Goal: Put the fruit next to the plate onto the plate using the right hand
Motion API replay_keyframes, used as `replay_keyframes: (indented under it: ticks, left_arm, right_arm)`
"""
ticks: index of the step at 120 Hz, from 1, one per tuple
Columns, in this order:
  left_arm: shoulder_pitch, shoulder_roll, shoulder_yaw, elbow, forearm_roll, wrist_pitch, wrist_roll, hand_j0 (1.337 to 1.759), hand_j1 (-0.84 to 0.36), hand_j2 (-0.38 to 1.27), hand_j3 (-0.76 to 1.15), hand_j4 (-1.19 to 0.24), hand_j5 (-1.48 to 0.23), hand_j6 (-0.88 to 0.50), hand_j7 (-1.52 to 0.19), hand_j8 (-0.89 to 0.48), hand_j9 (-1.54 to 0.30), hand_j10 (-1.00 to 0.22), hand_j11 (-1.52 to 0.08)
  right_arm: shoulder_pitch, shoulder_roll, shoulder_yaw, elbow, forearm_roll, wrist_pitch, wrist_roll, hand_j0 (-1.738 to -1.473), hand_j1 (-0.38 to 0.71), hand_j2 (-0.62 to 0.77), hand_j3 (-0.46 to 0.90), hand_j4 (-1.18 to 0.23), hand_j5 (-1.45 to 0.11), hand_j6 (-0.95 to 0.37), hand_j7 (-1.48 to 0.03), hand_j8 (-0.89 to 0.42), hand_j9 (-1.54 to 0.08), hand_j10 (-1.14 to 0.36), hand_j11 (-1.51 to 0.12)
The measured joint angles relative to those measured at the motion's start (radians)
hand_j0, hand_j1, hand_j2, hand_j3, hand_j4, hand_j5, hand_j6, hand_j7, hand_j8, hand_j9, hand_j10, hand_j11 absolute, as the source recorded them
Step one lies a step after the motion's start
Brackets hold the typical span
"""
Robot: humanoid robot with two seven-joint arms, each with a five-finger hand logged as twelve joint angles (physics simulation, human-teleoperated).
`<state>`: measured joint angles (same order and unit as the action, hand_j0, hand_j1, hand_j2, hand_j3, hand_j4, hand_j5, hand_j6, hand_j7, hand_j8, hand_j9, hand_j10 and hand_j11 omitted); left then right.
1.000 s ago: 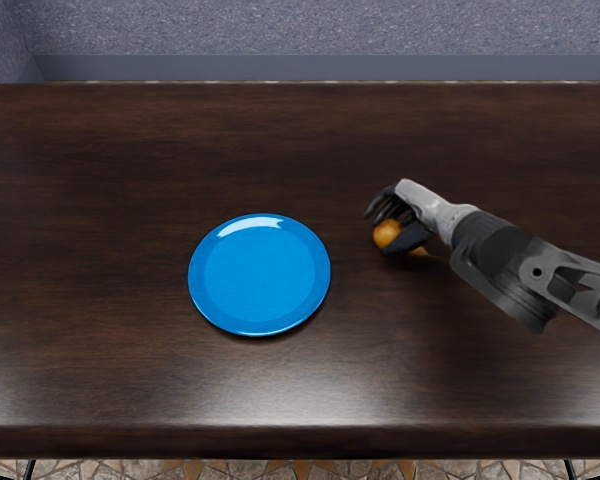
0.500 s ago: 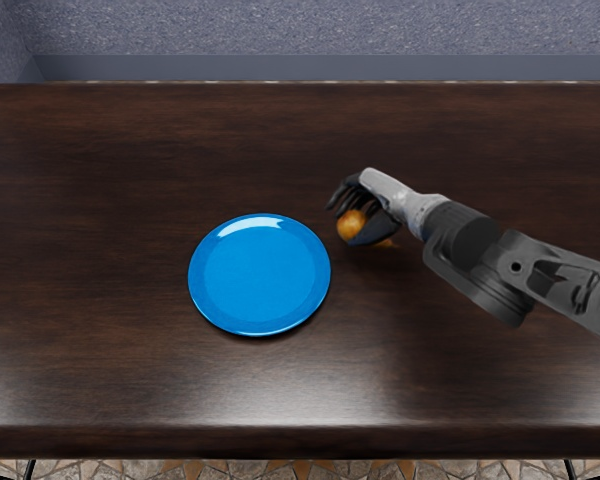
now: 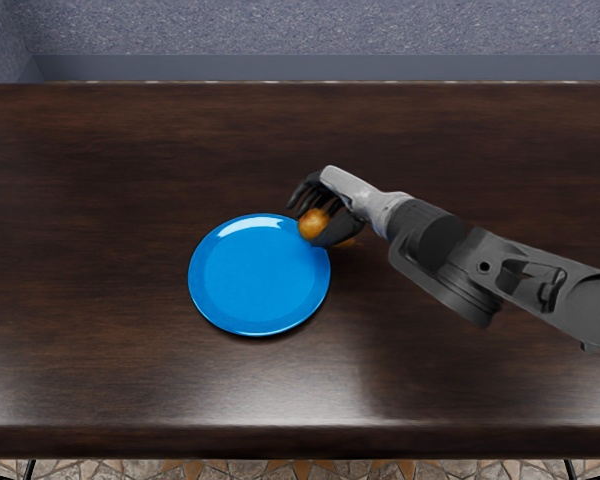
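A blue plate (image 3: 250, 280) lies flat near the middle of the dark wooden table. My right hand (image 3: 318, 208) comes in from the right edge and hovers at the plate's upper right rim. Its dark fingers are curled around a small orange fruit (image 3: 312, 224), which is held just over the rim. Part of the fruit is hidden by the fingers. The left arm does not show.
The dark wooden table (image 3: 130, 150) spreads wide around the plate, with its front edge low in the picture. A grey wall runs along the back. The grey forearm (image 3: 480, 270) stretches over the table's right half.
The right hand has carried the fruit leftward from the table's right side to the plate's upper right rim. The plate has stayed where it was.
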<state>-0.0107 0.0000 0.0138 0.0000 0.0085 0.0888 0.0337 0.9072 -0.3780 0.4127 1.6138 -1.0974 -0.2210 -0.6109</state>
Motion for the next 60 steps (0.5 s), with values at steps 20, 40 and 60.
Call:
replay_keyframes:
  ticks: [20, 40, 60]
  left_arm:
    - [0.0, 0.0, 0.0, 0.0, 0.0, 0.0, 0.0, 1.658, 0.35, 0.0, 0.0, 0.0, 0.0, 0.0, 0.0, 0.0, 0.0, 0.0, 0.0]
    - [0.0, 0.0, 0.0, 0.0, 0.0, 0.0, 0.0, 1.658, 0.35, 0.0, 0.0, 0.0, 0.0, 0.0, 0.0, 0.0, 0.0, 0.0, 0.0]
    - [0.0, 0.0, 0.0, 0.0, 0.0, 0.0, 0.0, 1.658, 0.35, 0.0, 0.0, 0.0, 0.0, 0.0, 0.0, 0.0, 0.0, 0.0, 0.0]
  right_arm:
    - [0.004, 0.035, 0.0, -0.004, 0.0, 0.0, 0.0, -1.657, 0.28, 0.02, 0.0, -0.56, -0.74, -0.57, -0.74, -0.46, -0.74, -0.54, -0.74]
    - [0.007, 0.076, 0.0, -0.014, -0.001, 0.0, 0.0, -1.657, 0.28, 0.02, 0.0, -0.56, -0.74, -0.58, -0.74, -0.46, -0.74, -0.54, -0.74]
    - [0.012, 0.12, -0.002, -0.028, -0.002, 0.0, 0.0, -1.657, 0.28, 0.02, 0.0, -0.56, -0.74, -0.58, -0.74, -0.46, -0.74, -0.54, -0.74]
